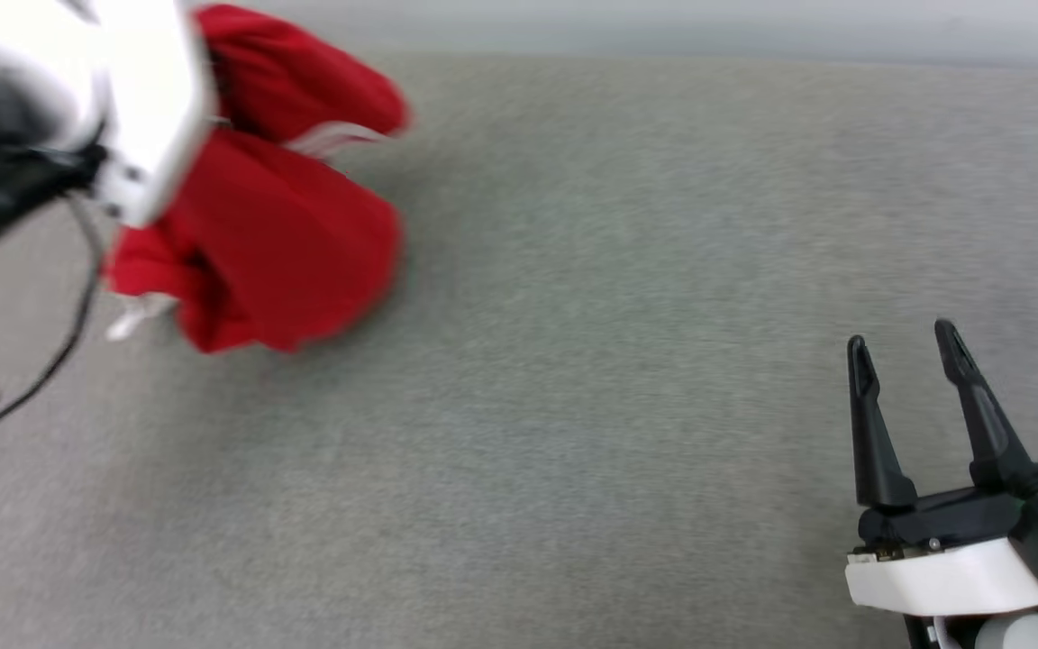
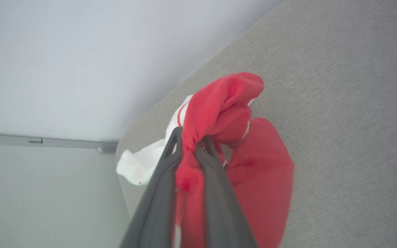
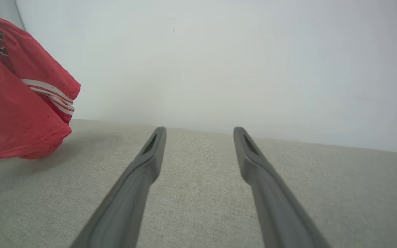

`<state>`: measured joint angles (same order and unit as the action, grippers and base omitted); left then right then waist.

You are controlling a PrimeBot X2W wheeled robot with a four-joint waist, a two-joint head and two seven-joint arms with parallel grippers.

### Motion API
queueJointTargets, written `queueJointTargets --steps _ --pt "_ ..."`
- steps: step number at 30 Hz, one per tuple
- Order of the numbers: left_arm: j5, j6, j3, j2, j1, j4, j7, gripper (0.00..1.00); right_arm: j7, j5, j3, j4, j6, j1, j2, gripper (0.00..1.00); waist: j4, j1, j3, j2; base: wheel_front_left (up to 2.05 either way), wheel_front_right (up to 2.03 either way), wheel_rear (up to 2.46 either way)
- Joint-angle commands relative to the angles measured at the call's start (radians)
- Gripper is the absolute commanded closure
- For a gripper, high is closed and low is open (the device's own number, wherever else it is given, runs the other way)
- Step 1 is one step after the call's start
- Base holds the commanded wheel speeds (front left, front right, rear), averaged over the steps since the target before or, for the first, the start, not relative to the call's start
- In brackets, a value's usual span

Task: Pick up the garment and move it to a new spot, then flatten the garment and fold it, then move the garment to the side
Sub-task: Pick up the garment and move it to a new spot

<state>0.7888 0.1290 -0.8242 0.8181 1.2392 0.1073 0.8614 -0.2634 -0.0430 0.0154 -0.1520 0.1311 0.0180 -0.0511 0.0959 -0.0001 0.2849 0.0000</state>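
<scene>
Where our left tool (image 2: 191, 138) clenches a bunched fold of the garment (image 2: 264, 172) between its two dark fingers (image 2: 160, 193), the red cloth spills out past the tips, and a white sleeve (image 2: 140, 165) hangs to one side. In the head view the bundle hangs under our pale left forearm (image 1: 145, 90) at the far left of the grey bench (image 1: 573, 361). We cannot tell whether its hem touches the bench. A black cable (image 1: 32, 388) loops beside it. Our right tool (image 1: 901, 341) sits well apart at the near right, released, its fingers spread wide.
</scene>
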Motion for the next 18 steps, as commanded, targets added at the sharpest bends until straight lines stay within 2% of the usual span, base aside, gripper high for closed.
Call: queueJointTargets --steps 1,3,8,15,16,18 --pt "0.005 -0.001 -0.032 -0.022 0.028 -0.025 0.005 1.0 -0.002 -0.01 0.003 0.006 -0.001 -0.011 0.002 0.0 -0.057 0.0001 -0.048 0.0 0.0 0.0 0.0" --pt "0.012 -0.001 -0.052 -0.039 0.037 -0.037 0.006 1.0 -0.002 -0.014 0.003 0.008 -0.001 -0.016 0.002 0.0 -0.071 0.0001 -0.055 0.0 0.0 0.0 0.0" --pt "0.034 -0.001 -0.143 -0.127 0.083 -0.064 -0.007 1.0 -0.002 -0.031 0.011 0.013 -0.001 -0.023 0.002 0.0 -0.146 0.0001 -0.072 0.0 0.0 0.0 0.0" --pt "0.065 -0.001 -0.257 -0.27 0.104 -0.005 -0.067 1.0 -0.002 -0.058 0.011 0.012 -0.001 -0.002 0.002 0.0 -0.262 0.0001 -0.027 0.0 0.0 0.0 0.0" --pt "0.074 -0.001 -0.293 -0.312 0.099 0.022 -0.093 1.0 -0.002 -0.063 0.011 0.011 -0.001 0.006 0.002 0.0 -0.288 0.0001 -0.005 0.0 0.0 0.0 0.0" --pt "0.095 -0.001 -0.33 -0.352 0.08 0.053 -0.124 1.0 -0.002 -0.069 0.011 0.011 -0.001 0.01 0.002 0.0 -0.311 0.0001 0.017 0.0 0.0 0.0 0.0"
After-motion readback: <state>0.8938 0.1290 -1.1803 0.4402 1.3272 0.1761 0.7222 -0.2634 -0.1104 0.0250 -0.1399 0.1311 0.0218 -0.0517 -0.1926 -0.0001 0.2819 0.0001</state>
